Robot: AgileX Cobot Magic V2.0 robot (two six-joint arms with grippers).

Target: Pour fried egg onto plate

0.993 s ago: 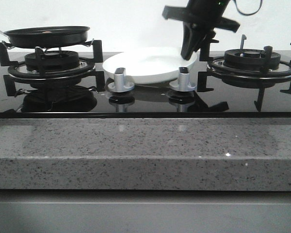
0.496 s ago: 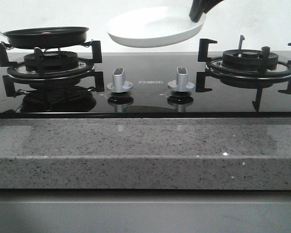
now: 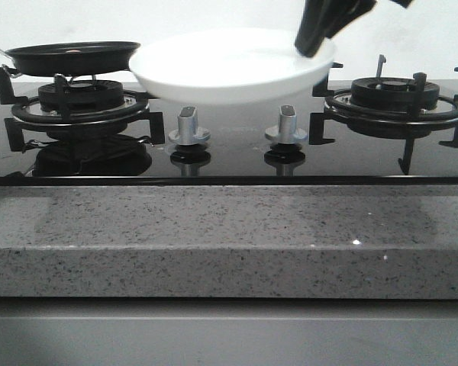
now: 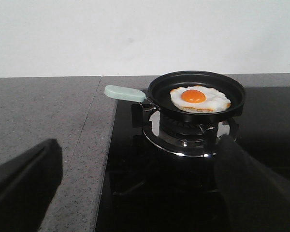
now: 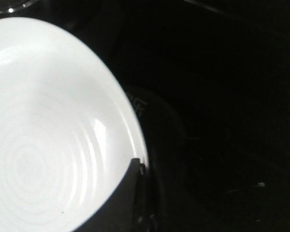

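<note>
Plate (image 3: pixel 229 69), glossy, stiff, likely slippery and breakable: right pincer (image 3: pixel 314 38) clamps its rim upper right of frame; left pincer (image 4: pixel 135 193) spread wide, empty.

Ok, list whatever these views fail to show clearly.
- Fried egg: front view, hidden by the pan rim.
- Right pincer: front view, upper part cut off by the top edge; grips the plate rim.
- Left pincer: front view, absent.
- Stove beneath the plate: right wrist view, too dark.
</note>
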